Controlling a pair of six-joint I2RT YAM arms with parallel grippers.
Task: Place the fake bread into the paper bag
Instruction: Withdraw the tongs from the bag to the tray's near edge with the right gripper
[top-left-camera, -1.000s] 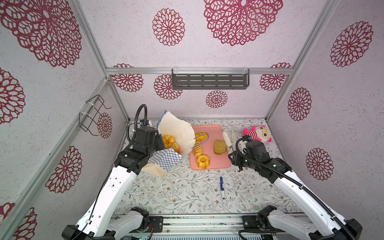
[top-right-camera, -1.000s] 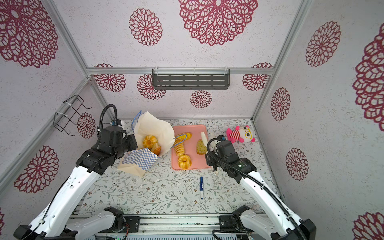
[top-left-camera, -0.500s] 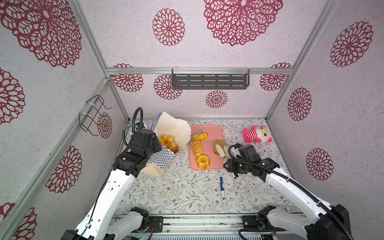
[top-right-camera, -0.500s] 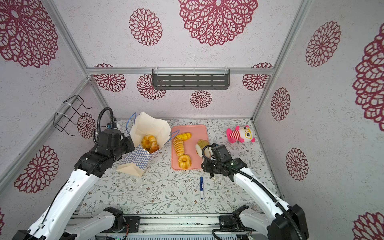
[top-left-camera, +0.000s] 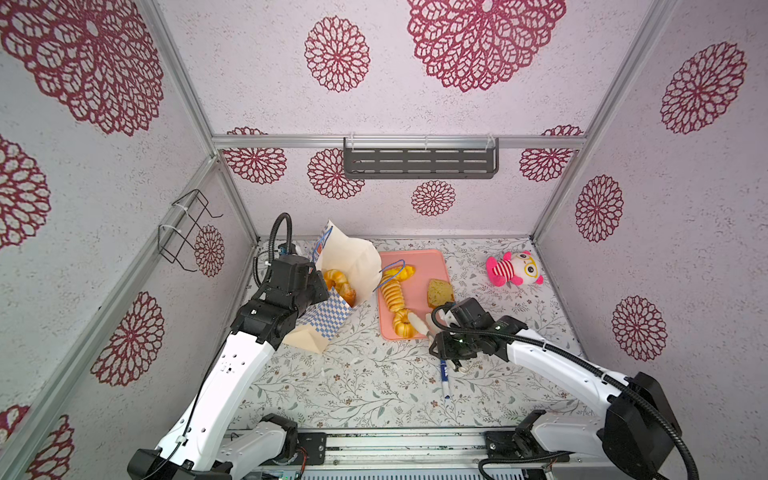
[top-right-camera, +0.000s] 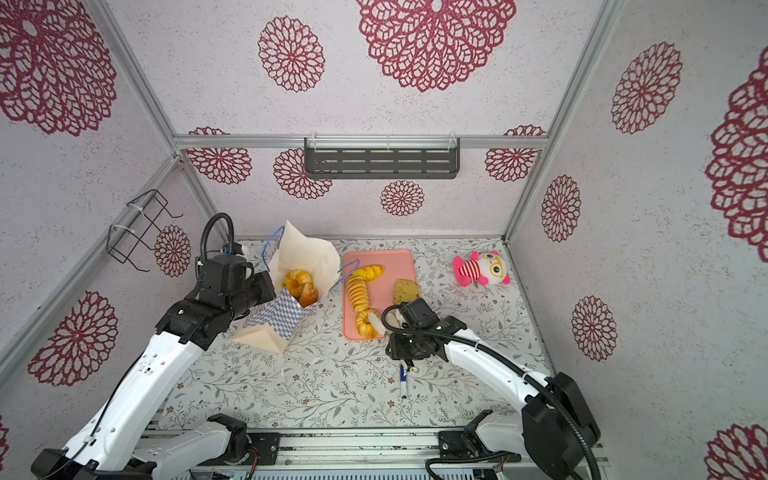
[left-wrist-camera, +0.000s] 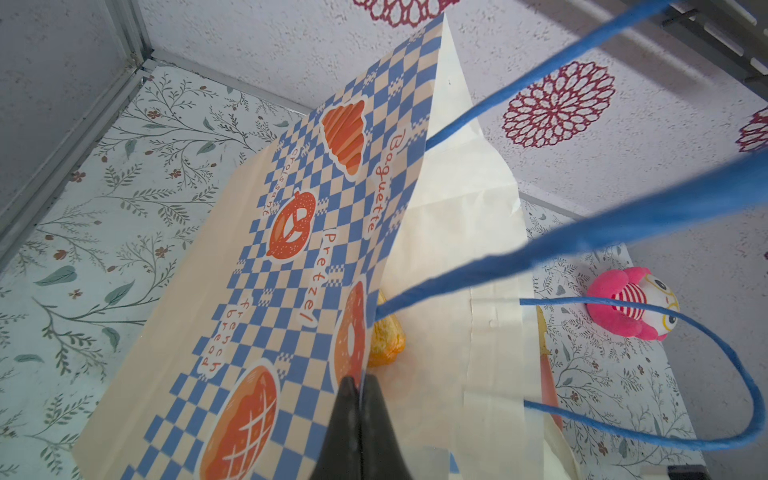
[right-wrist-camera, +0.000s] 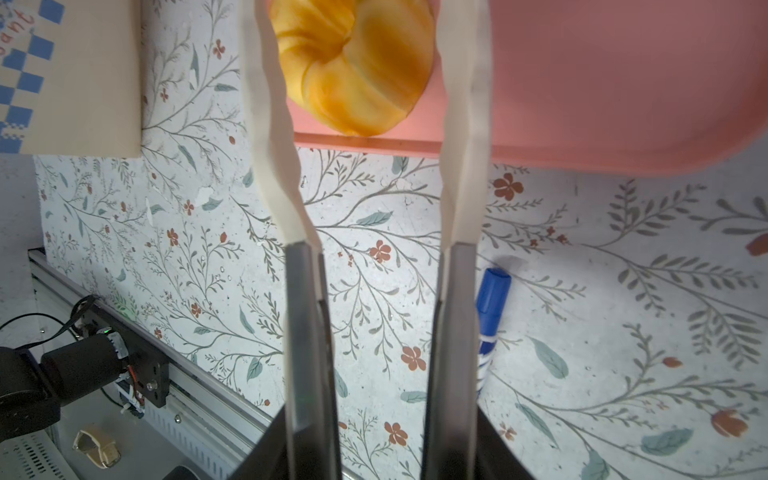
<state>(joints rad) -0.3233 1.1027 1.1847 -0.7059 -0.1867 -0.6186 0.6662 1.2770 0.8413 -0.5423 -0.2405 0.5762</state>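
Since a second ago the right gripper has swung from the right edge of the pink tray to its near end. Its two pale fingers now stand parted with a golden ring cake lined up between them. They hold nothing, and the cake lies flat on the tray close to the near rim. The left gripper is clenched on the rim of the paper bag, holding it tilted so its mouth faces the tray. Another ring cake and a croissant are already inside. Besides the ring cake, a ridged loaf, a small yellow pastry and a brownish bun wait on the tray. To do this pick well, the right gripper probably needs to come lower and centre on the cake, because in both top views the fingers look slightly to one side of it. It should close gently, since the cake looks soft and could squash or roll. The nearby tray rim may catch a fingertip. The left gripper should keep the bag's mouth wide and steady, and the bag's loose blue handle drooping over the tray could snag on the way across. A pen and a pink plush toy lie apart and are not wanted.
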